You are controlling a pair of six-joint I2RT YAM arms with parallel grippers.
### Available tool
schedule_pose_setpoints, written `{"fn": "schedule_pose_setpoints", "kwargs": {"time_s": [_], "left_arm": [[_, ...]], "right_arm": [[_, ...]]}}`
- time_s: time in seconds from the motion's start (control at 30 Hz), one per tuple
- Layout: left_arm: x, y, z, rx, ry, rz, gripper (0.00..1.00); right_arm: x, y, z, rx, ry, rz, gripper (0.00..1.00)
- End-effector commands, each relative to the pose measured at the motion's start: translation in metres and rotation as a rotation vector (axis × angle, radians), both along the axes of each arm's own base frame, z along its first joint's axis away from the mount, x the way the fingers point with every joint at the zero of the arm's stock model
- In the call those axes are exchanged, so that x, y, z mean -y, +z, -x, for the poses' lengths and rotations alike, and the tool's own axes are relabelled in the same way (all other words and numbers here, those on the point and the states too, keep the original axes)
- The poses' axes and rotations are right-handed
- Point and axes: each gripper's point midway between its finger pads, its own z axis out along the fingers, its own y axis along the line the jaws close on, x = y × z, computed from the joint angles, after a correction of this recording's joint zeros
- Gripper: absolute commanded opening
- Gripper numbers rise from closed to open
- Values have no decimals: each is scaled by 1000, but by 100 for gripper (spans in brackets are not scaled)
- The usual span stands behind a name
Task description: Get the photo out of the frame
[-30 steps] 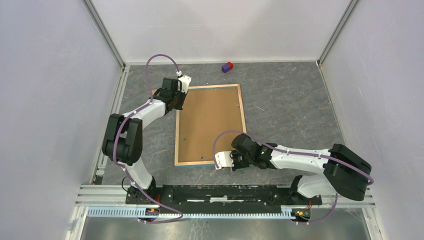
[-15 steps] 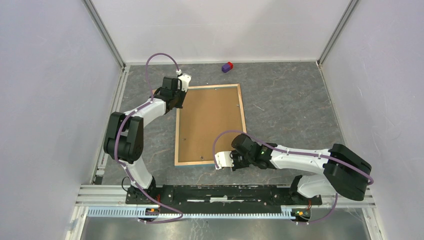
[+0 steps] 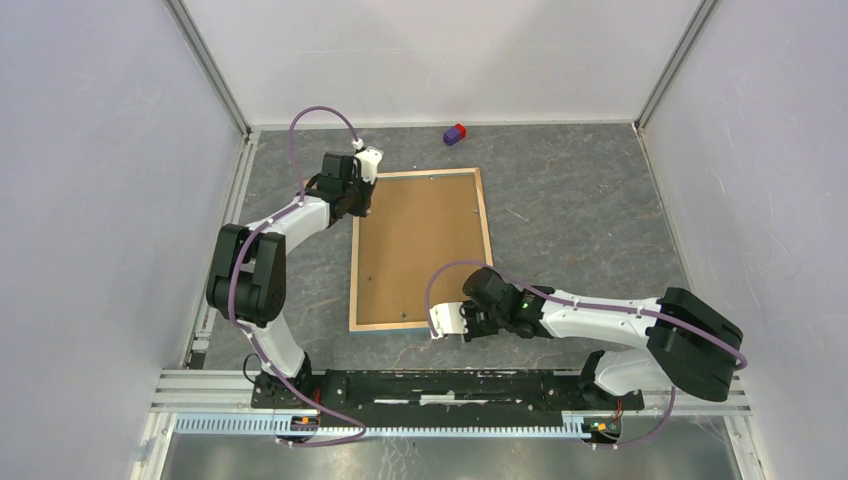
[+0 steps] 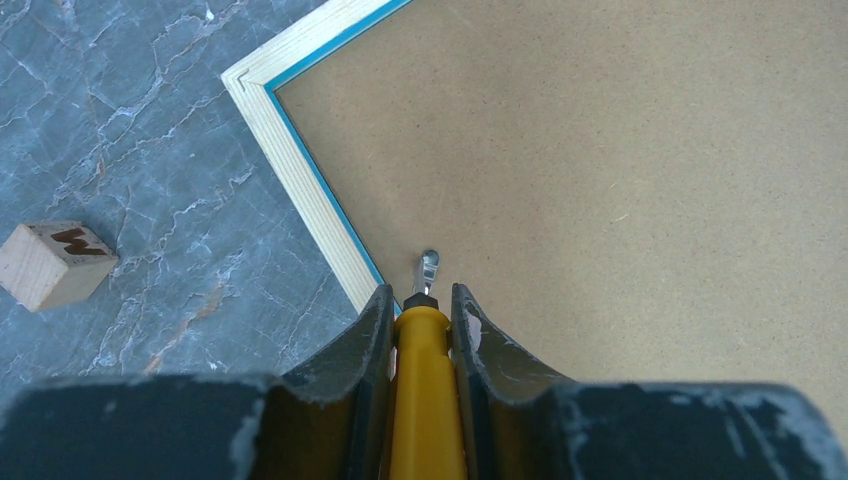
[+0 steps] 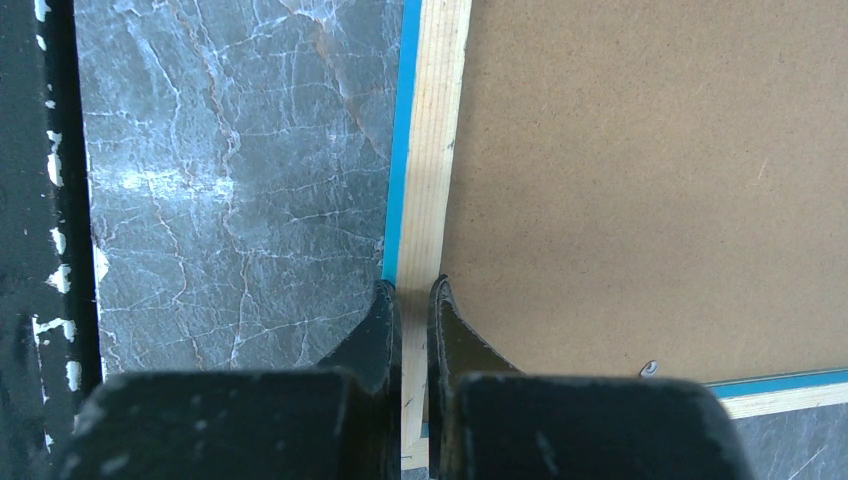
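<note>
The frame lies face down on the table, brown fibreboard back up, with its light wood rim and a thin blue edge showing. The photo is hidden under the backing. My left gripper is at the far left corner, shut on a yellow tool. The tool's tip touches a small metal tab just inside the rim. My right gripper is at the near right corner, shut on the wood rim, one finger on either side of it.
A small wooden block marked W sits on the table left of the frame's corner. A purple and red block lies near the back wall. Another metal tab sits by the near rim. White walls close in on three sides.
My left gripper has crept slightly towards the frame's far corner with the yellow tool. The right arm and the frame have not moved.
</note>
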Motion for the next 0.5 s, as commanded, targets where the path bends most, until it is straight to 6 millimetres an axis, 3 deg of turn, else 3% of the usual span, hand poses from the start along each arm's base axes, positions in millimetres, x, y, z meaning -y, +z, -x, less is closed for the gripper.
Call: {"fn": "schedule_pose_setpoints", "kwargs": {"time_s": [0.0,0.47], "left_arm": [[9,-2,13,-42,-62,22,2],[9,2,23,-41,-81,20,2]], "right_arm": [[43,-45,34,-132,58,190,0],[41,-45,34,-134,60,185,0]]}}
